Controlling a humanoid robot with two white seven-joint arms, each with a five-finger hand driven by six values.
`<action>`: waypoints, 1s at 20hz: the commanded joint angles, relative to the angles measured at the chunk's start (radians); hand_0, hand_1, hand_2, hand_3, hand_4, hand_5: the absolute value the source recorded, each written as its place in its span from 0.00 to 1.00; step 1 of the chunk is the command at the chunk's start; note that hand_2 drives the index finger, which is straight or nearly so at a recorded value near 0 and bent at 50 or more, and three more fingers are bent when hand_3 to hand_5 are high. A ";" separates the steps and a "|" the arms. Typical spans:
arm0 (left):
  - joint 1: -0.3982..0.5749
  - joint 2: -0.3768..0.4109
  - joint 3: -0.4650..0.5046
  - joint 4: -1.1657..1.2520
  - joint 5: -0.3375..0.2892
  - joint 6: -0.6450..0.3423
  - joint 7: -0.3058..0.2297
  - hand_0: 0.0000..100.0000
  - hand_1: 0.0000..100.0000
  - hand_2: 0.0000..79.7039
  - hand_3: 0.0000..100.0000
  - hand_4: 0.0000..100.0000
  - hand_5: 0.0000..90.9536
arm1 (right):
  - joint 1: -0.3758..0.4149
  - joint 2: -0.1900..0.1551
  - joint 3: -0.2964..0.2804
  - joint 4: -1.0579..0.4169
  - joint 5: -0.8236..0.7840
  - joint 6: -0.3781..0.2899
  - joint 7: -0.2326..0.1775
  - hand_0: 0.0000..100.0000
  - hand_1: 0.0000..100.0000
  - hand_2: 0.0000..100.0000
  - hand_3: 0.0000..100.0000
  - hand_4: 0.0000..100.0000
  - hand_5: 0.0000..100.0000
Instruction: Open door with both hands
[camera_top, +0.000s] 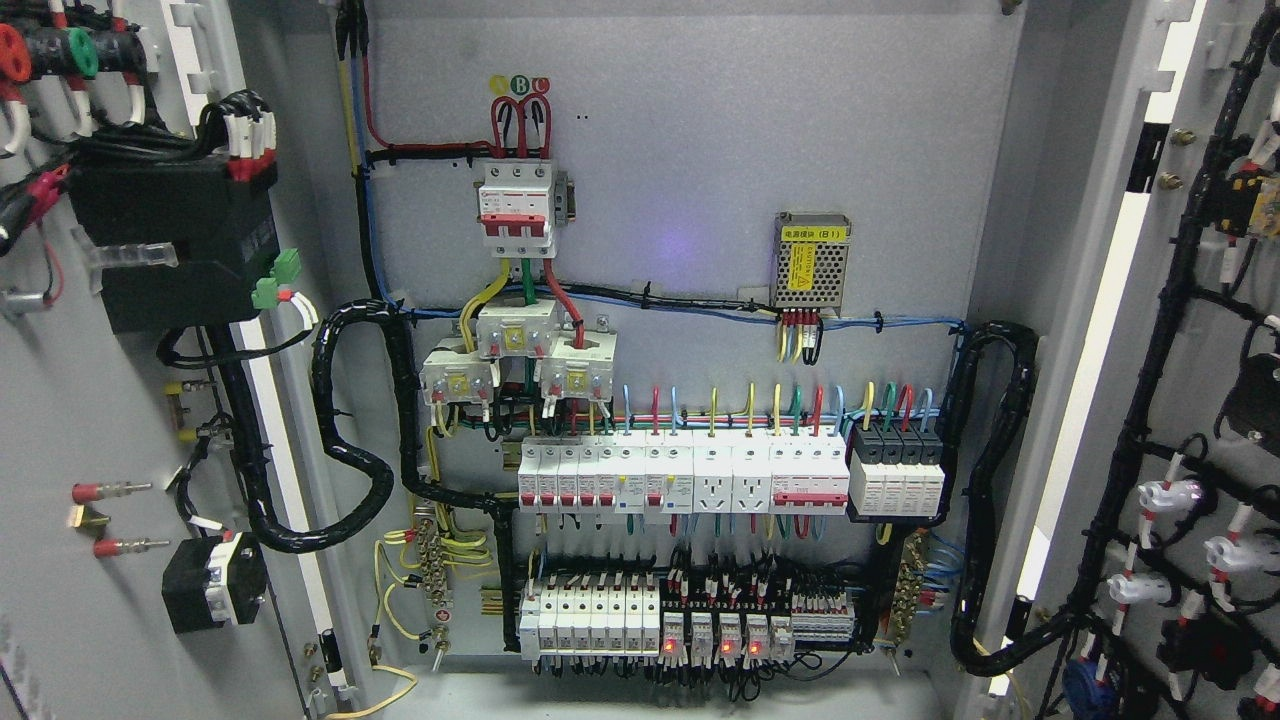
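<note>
- Head view looks straight into an electrical cabinet whose two doors are both swung wide open.
- No robot hand or arm shows anywhere, so whether the fingers are spread or closed cannot be told, nor how the doors lie relative to them.
- The left door (60, 420) fills the picture's left edge, its inner face turned toward the camera, carrying a black module (170, 240) with wired terminals and a smaller black switch block (213, 583) lower down.
- The right door (1215, 400) fills the right edge, also inner face out, with a black cable harness (1150, 400) running down it to white lamp holders (1165, 495).
- Between the doors, the grey back panel (700, 150) holds a red-and-white main breaker (515, 205) near the top, with three current transformers (515, 355) just below it.
- A perforated power supply (812, 262) with a yellow label sits to the right of the breaker.
- A row of white circuit breakers (680, 478) crosses the middle, ending at a black-topped module (895, 470) on the right.
- Near the bottom, relays (715, 632) show red indicator lights.
- Black corrugated conduits (350, 430) loop from the panel to each door.
</note>
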 joint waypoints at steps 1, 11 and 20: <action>0.024 0.142 -0.248 -0.846 0.002 -0.185 -0.031 0.00 0.00 0.00 0.00 0.00 0.00 | 0.267 -0.106 -0.235 -0.178 -0.001 -0.141 -0.004 0.00 0.00 0.00 0.00 0.00 0.00; 0.019 0.267 -0.240 -1.105 0.002 -0.760 -0.012 0.00 0.00 0.00 0.00 0.00 0.00 | 0.269 -0.084 -0.442 -0.256 -0.025 -0.281 -0.165 0.00 0.00 0.00 0.00 0.00 0.00; -0.039 0.271 -0.078 -1.262 0.018 -1.158 0.156 0.00 0.00 0.00 0.00 0.00 0.00 | 0.209 -0.158 -0.548 -0.253 -0.294 -0.276 -0.330 0.00 0.00 0.00 0.00 0.00 0.00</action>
